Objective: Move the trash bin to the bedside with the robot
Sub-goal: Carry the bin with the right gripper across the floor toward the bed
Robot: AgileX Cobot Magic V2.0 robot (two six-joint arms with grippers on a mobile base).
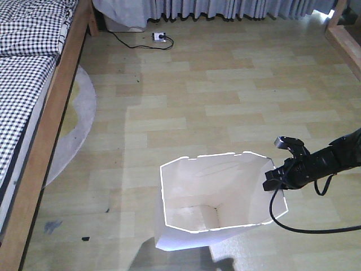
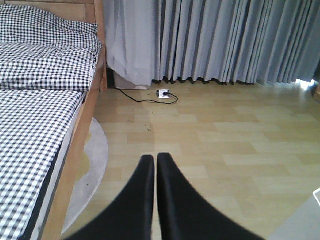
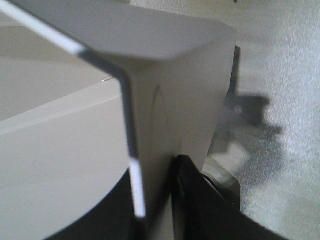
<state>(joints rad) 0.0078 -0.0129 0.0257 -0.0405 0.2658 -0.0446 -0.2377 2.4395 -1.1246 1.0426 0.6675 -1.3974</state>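
The white trash bin (image 1: pixel 214 197) is held above the wooden floor at the front middle, its many-sided rim up and cream inside showing. My right gripper (image 1: pixel 273 182), on a thin black arm from the right, is shut on the bin's right rim; in the right wrist view the bin wall (image 3: pixel 165 90) sits between one finger inside and one finger (image 3: pixel 200 200) outside. The bed (image 1: pixel 28 84) with checked bedding and a light-brown side rail (image 1: pixel 51 130) runs along the left. My left gripper (image 2: pixel 156 159) is shut and empty, held above the floor and facing the bed and curtains.
A grey round rug (image 1: pixel 76 121) lies partly under the bed. A white power strip (image 1: pixel 159 38) with a black cord lies by the grey curtains (image 2: pixel 225 40) at the back. A wooden furniture leg (image 1: pixel 344 39) stands at the back right.
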